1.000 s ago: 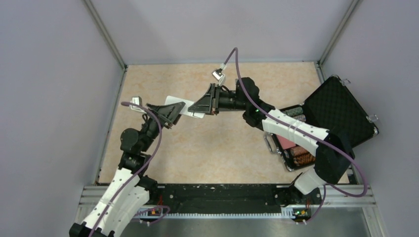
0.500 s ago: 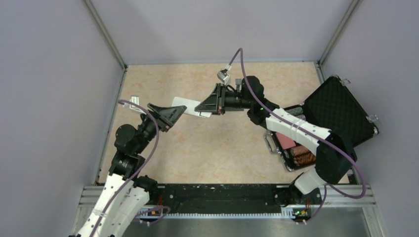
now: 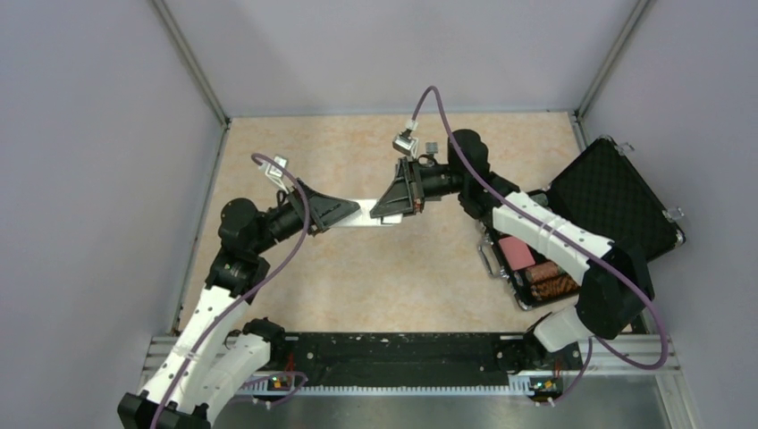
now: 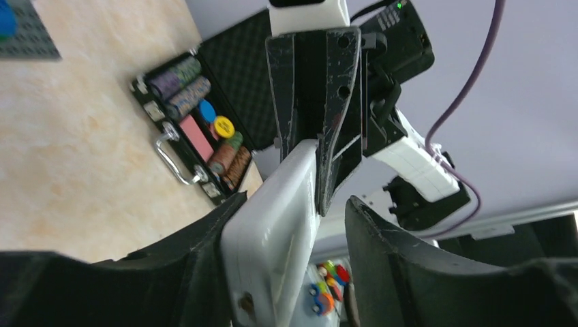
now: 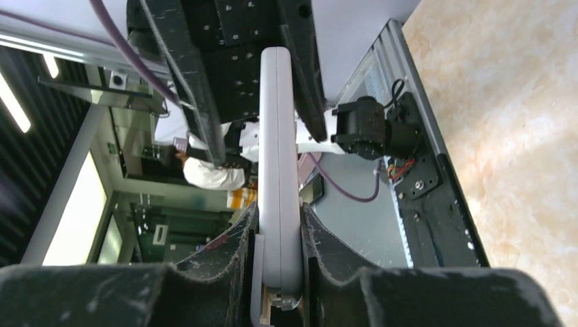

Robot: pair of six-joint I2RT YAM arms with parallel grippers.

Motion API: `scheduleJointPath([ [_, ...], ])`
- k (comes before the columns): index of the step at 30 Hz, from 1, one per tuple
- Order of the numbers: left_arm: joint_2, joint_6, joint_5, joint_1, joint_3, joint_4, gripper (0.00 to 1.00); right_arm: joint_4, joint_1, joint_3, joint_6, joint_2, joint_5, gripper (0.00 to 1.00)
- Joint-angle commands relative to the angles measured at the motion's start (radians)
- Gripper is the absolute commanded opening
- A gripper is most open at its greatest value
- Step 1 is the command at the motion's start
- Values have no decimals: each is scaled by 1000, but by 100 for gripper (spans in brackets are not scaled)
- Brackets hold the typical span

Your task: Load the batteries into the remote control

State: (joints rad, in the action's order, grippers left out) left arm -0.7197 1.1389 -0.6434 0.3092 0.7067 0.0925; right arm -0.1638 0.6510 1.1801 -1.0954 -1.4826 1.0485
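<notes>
While your right gripper (image 5: 278, 228) pinches the remote control (image 5: 278, 136) aloft mid-scene, your left gripper (image 4: 296, 211) straddles its other end loosely, a gap showing; no batteries visible, so loading looks not yet begun

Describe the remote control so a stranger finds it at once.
Look above the middle of the beige marbled tabletop, where both arms' tips meet. The slim white plastic slab bridging them is the remote control, clamped by the right gripper, straddled by the left gripper. Unlike the black chip case at the right, it hangs off the table.
</notes>
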Motion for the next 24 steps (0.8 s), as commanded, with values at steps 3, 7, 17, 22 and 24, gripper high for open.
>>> scheduleJointPath([
  [3,-36,56,-226,-1,-23,118,47,60,-25,28,40,59,69,0],
  [7,-59,77,-271,-1,-30,151,37,100,-31,19,67,64,80,0],
  [17,-116,344,-305,-1,-129,486,0,106,-31,18,15,42,26,0],
  [22,-139,403,-286,-2,-154,540,0,103,-31,32,-3,36,13,4],
  [24,-146,407,-292,-2,-154,547,0,113,-30,37,-1,34,12,8],
])
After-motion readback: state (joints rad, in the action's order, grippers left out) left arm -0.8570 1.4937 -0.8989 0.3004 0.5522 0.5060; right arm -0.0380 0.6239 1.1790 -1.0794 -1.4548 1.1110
